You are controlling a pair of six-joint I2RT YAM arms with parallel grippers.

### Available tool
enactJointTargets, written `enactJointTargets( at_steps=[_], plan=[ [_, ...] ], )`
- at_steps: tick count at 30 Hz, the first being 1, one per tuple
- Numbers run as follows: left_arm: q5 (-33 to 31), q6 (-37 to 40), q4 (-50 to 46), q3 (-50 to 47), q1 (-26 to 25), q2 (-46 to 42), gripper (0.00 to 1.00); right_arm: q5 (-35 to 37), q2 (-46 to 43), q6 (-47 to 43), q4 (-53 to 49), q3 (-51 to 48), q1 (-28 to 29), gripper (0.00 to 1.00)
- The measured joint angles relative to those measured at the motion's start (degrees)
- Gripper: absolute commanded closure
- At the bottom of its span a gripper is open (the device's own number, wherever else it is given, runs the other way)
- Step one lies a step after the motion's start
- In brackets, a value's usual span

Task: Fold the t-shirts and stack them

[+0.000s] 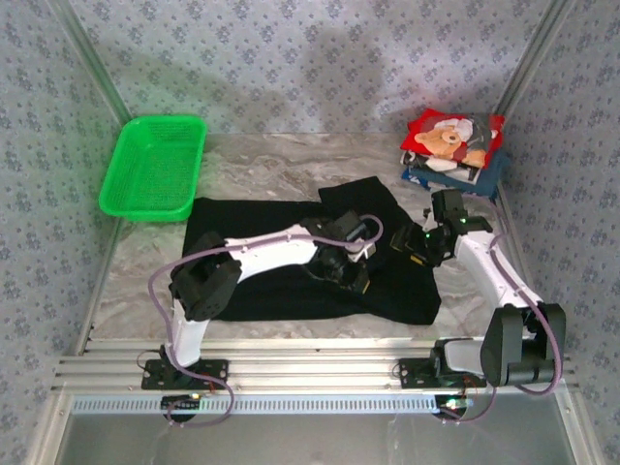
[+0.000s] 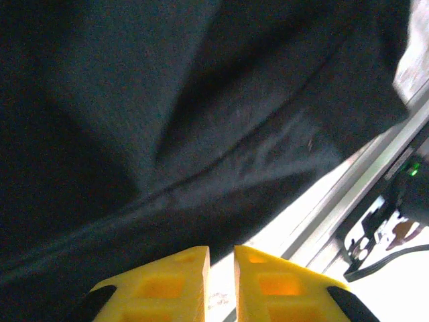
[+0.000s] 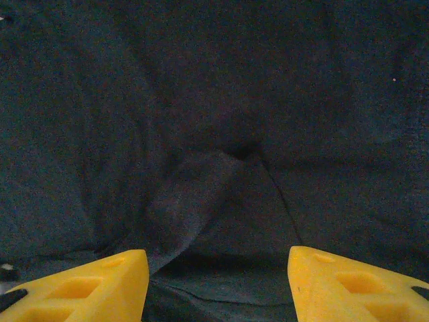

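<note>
A plain black t-shirt point(image 1: 242, 218) lies spread across the middle of the marble table, its upper right part folded over. My left gripper point(image 1: 354, 276) is moving above its right half. In the left wrist view the yellow fingers point(image 2: 221, 258) stand almost together, with the black t-shirt's point(image 2: 167, 100) near hem at their tips. My right gripper point(image 1: 417, 247) hovers over the shirt's right side. Its jaws point(image 3: 218, 258) are wide apart above wrinkled black cloth point(image 3: 214, 100), with nothing between them. A stack of folded t-shirts point(image 1: 455, 145), the red teddy-bear one on top, sits at the back right.
A green mesh basket point(image 1: 153, 167) stands at the back left. Metal rails point(image 1: 310, 363) run along the near edge, also seen in the left wrist view as the rails point(image 2: 362, 194). Patterned walls close in the back and sides.
</note>
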Motion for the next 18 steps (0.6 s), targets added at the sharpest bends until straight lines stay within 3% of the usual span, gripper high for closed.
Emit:
enactJointTargets(
  at_steps=[7, 11, 18],
  plan=[
    [-0.5, -2.6, 3.61, -5.4, -2.19, -1.16, 0.6, -0.02, -1.03, -0.02, -0.2, -1.77, -0.44, 0.41],
    [-0.22, -3.69, 6.99, -7.91, -1.46, -6.95, 0.49, -0.02, -1.2, -0.02, -0.17, -2.27, -0.44, 0.41],
    [0.44, -4.35, 9.86, -9.25, 5.66, -20.37, 0.45, -0.02, -2.14, -0.28, 0.46, -3.06, -0.44, 0.39]
  ],
)
